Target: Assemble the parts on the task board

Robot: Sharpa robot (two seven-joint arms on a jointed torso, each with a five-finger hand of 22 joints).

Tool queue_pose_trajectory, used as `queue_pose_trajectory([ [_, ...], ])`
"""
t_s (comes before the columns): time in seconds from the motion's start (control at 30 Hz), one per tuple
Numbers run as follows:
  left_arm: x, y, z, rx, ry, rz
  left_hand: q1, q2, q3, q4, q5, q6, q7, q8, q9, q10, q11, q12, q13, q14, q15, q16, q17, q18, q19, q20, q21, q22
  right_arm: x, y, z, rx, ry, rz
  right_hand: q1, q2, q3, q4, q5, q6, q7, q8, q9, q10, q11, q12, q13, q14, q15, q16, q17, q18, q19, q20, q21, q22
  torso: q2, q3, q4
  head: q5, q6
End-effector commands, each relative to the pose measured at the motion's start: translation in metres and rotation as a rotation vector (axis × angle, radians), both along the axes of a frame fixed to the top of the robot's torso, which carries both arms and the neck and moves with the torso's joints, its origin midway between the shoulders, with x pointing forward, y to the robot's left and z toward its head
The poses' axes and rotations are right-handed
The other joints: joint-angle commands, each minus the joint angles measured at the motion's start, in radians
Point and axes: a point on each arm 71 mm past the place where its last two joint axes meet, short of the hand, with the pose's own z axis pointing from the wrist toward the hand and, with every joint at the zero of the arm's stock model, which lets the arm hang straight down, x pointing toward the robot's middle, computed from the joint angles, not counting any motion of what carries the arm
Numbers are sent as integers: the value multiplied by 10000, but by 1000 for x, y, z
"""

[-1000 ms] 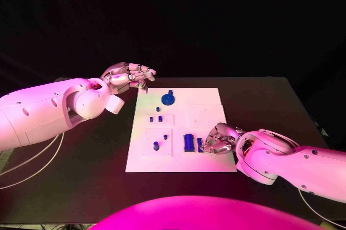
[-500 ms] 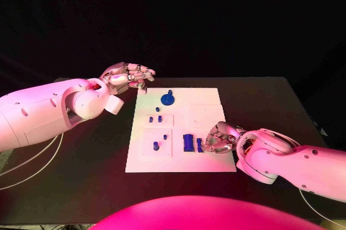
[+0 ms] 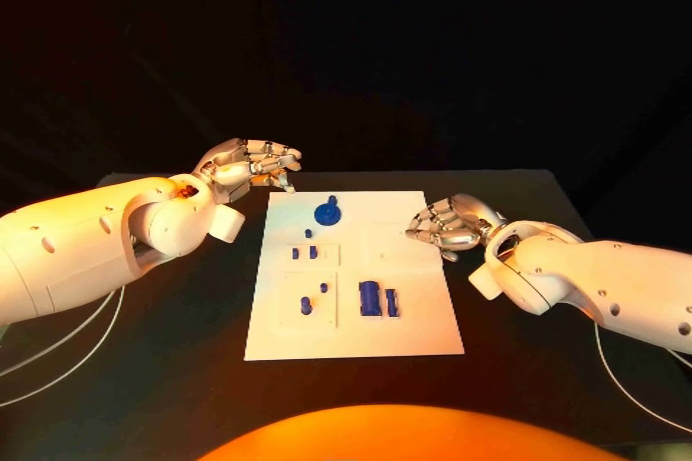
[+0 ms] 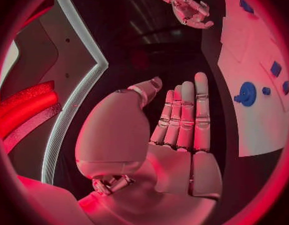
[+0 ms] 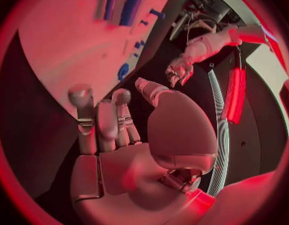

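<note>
The right hand's fingers [image 5: 94,127] lie side by side, clearly bent, with the thumb [image 5: 151,91] apart from them and nothing between; from the head camera they look loosely curled. They hover over the right edge of the task board [image 3: 418,326], about level with its middle. The nearest parts are the two upright blue blocks [image 3: 378,300] in the board's near half, well apart from those fingers. The right hand [image 3: 450,226] has its back turned upward, and the right arm [image 3: 606,281] reaches in low across the bench [image 3: 173,351] from the right.

The left hand's fingers [image 4: 182,117] are straight and pressed together, the thumb [image 4: 147,90] held a little aside, empty too. In the head view they sit off the board, just past its far left corner. The round blue part [image 3: 329,214] with a small knob stands near the board's far edge, close to those fingers but not touched. The left hand [image 3: 248,165] is raised, and the left arm [image 3: 101,241] comes in from the left.

Elsewhere on the board, two small blue pegs [image 3: 303,252] stand on the left side near the middle, and two more small blue pieces [image 3: 313,297] lie nearer the robot, left of the upright blocks. No part is in contact with either hand.
</note>
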Motion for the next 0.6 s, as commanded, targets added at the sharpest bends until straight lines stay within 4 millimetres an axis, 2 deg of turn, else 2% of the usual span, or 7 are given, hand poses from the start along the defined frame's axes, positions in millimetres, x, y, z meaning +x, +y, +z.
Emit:
queue_pose_trajectory([
  [0.03,5,5,1,-533,-591,1383,80,-36,-3,166,48,-300,91,12,-59,-238,177,-489,-459,-808,353,-1754,-834,-102,-815,351,-1341,-799,22,-11,8,3324,-210,-705,276,24,201,-147,-298,-411,290,-154,-152,-1184,276,-1525,-1322,-1928,286,-3380,-2408,211,-1147,316,-2569,-1334,-214,-55,23,-76,447],
  [0.13,9,7,-4,-677,-694,1955,159,-38,-88,293,40,-470,96,116,-146,0,264,-1108,-1085,-715,537,-3499,-1531,18,-1086,771,-2837,-1883,45,-26,10,4030,-504,-1303,420,-23,441,-181,-363,-700,453,-276,-433,-1911,552,-2862,-3148,-2941,628,-4946,-3214,176,-1682,629,-3935,-2699,-319,-47,66,-125,730],
  [0.23,13,9,-11,-775,-756,2545,138,-45,-288,445,47,-745,-19,11,-399,-182,505,-1871,-1621,-1329,888,-5021,-2017,-80,-1991,1167,-4196,-2817,63,-36,10,4416,-803,-1640,572,-64,637,-267,-419,-644,622,-554,-929,-1539,776,-4014,-5512,-3496,969,-7007,-4609,228,-2130,1040,-5270,-4329,-397,-34,94,-127,992],
  [0.3,16,9,-15,-820,-766,2803,157,-12,-501,508,35,-815,-42,-72,-561,-190,466,-2230,-1844,-1557,966,-5607,-2249,-145,-2256,1211,-4645,-3158,70,-41,10,4533,-954,-1753,608,-28,573,-311,-445,-558,641,-709,-1186,-1444,846,-4356,-6515,-3503,1065,-7739,-5179,250,-2076,1167,-5708,-5138,-440,-19,132,-124,1108],
  [0.43,19,10,-28,-815,-738,3250,240,120,-841,626,40,-872,-136,-236,-846,-244,292,-2871,-1942,-1803,840,-6420,-2630,-324,-2377,1220,-4930,-3593,82,-49,10,4725,-1190,-1925,697,132,291,-360,-536,-388,665,-1122,-1693,-1372,996,-4974,-8335,-3803,1338,-9123,-6260,256,-2597,1438,-5735,-7045,-505,13,147,-93,1314],
  [0.47,17,5,-27,-468,-355,2306,-3924,1984,-5337,-1055,-497,-8188,-2077,-3270,-3883,-8781,-1474,-4865,-2566,-8666,-836,-9147,-5047,-1777,-9519,-1691,-5557,-5245,78,-49,6,3400,-959,-2250,-3022,2065,-5068,-1072,-1212,-8905,-1344,-2762,-6528,-11388,-586,-6459,-11053,-13558,109,-11136,-11414,-1582,-12110,-888,-6355,-12352,-409,-19,115,-124,1135],
  [0.6,15,2,-27,-454,-366,2375,-4863,1984,-5337,-1055,-497,-8188,-2077,-3270,-3883,-8781,-1474,-4865,-2566,-8666,-836,-9147,-5047,-1777,-9519,-1691,-5557,-5245,76,-45,6,3535,-993,-2296,-3851,2065,-5068,-1072,-1212,-8905,-1344,-2762,-6528,-11388,-586,-6459,-11053,-13558,109,-11136,-11414,-1582,-12110,-888,-6355,-12352,-417,3,131,-126,1219],
])
